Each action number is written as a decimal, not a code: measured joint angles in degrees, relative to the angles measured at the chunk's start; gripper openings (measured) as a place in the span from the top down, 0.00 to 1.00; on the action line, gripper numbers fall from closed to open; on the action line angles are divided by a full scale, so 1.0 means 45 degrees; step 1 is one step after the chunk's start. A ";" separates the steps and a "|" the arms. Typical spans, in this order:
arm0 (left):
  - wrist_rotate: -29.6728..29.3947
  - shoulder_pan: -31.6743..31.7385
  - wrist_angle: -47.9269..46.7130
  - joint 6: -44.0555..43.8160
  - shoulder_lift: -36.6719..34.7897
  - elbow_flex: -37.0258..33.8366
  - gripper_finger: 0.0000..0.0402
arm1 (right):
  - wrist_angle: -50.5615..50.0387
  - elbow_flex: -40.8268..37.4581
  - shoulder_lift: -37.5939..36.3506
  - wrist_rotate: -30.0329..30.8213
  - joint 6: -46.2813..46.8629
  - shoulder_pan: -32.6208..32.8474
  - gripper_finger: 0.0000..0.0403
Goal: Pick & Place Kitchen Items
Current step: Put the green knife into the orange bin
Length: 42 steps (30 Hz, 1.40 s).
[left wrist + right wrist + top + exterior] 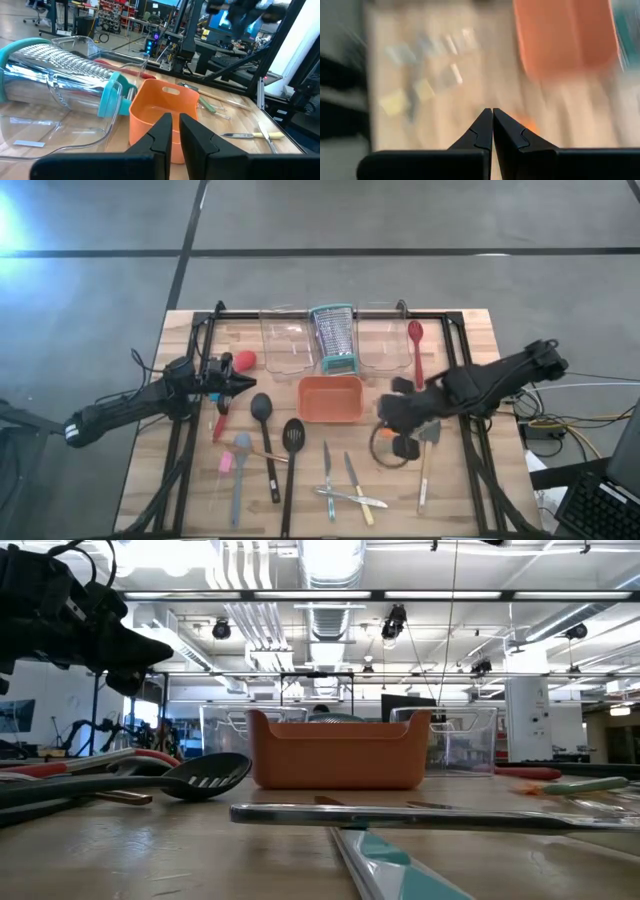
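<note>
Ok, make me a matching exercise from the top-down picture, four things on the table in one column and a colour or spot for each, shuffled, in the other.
Things:
1. tray
2. grater
3. red spoon
4. slotted turner

Descriptions:
A. black, in front of the tray
B. orange, mid-table
C. steel with teal rims
D. lies toward the right side, at the back of the table

Pairs: 1-B, 2-C, 3-D, 4-A

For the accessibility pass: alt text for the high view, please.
Seen from above, two dark robot arms reach over a wooden table scattered with slim kitchen utensils, an orange rectangular tray at its centre. The left gripper hovers near a red ball; the right gripper, shut, sits just right of the tray.
</note>
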 joint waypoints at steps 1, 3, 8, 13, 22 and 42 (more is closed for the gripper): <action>0.0000 0.0000 0.0004 0.0000 0.0000 0.0000 0.90 | -0.1095 -0.0006 0.0051 0.0082 0.0147 0.0183 0.98; 0.0000 0.0000 0.0002 0.0000 0.0000 0.0000 0.91 | -0.2694 -0.0218 0.0012 0.0093 0.0173 0.0490 0.98; 0.0000 0.0000 0.0004 0.0000 -0.0003 0.0000 0.91 | -0.3257 -0.1244 -0.0821 -0.0055 0.0708 0.0719 0.98; 0.0000 -0.0005 0.0004 0.0000 0.0000 0.0000 0.90 | -0.2067 -0.2606 -0.1872 -0.0595 0.1153 0.0429 0.97; 0.0000 0.0000 0.0004 0.0000 0.0000 0.0000 0.91 | 0.0608 -0.5580 -0.2654 -0.1018 0.0453 0.0385 0.76; 0.0000 0.0000 0.0004 0.0000 0.0000 0.0000 0.91 | 0.4084 -0.8681 -0.1112 -0.1049 -0.0891 0.0376 0.45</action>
